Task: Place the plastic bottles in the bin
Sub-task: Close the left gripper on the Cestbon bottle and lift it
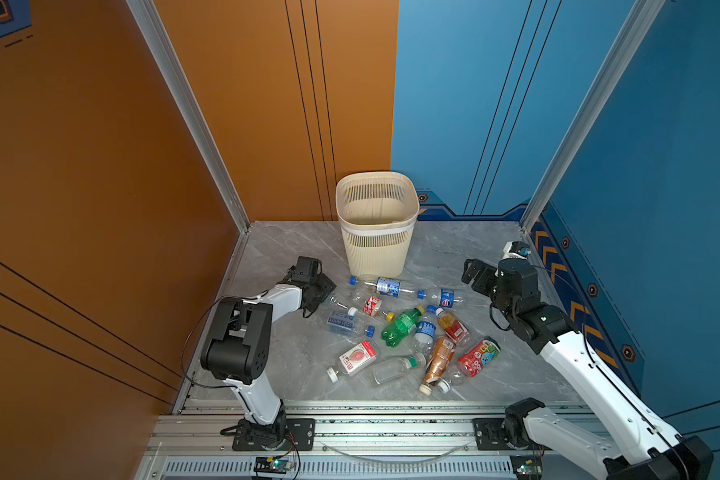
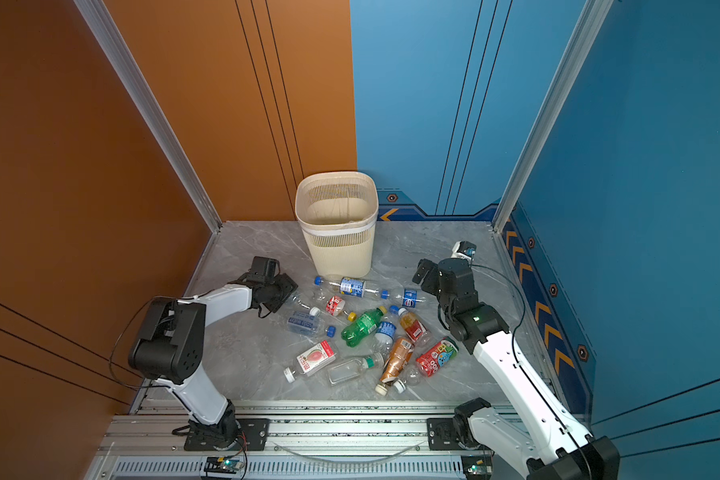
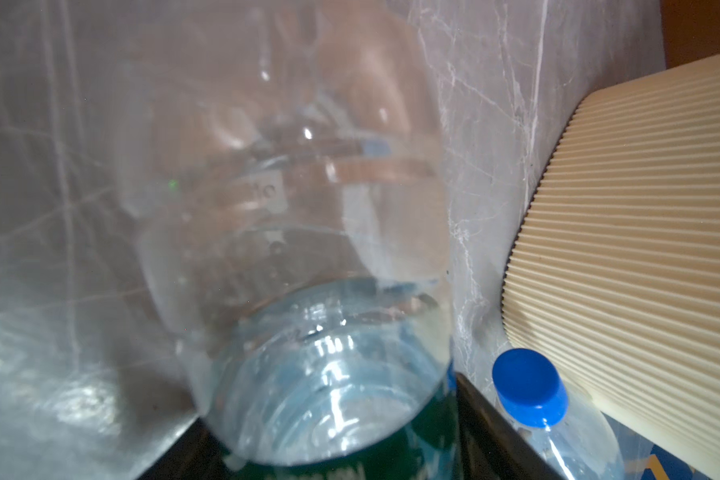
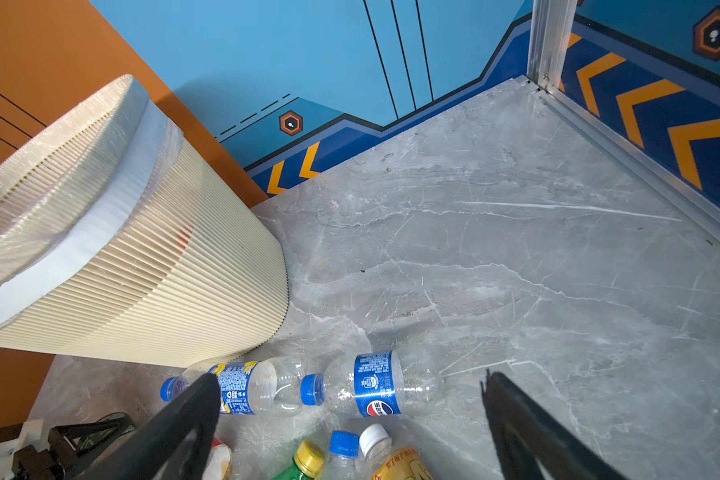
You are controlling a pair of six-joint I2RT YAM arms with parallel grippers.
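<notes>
Opening stage of the clearing task: the first pick. The plastic bottles [image 1: 439,357] lie scattered on the grey marble bench [image 1: 287,361] in the lower centre of both top views. The bin [image 1: 375,253] stands upright just above them in the frame, its mouth showing no bottle inside, so by this reading nearly all the work remains. The left hand [image 1: 321,298], at centre left of a top view, sits low at the left edge of the scatter, against a clear bottle [image 3: 292,257]. That bottle fills the left wrist view, with a dark finger beside it at the lower right. Whether the fingers press on the bottle or stand just off its wall cannot be told. The right hand [image 4: 348,380] hangs with its fingers wide apart and holds nothing, near two blue-labelled bottles [image 4: 377,388] lying end to end by the foot of the bin. The next move calls for a firm but gentle pinch on the thin clear wall, then a lift high enough to clear the tall rim — and release only over the mouth.
</notes>
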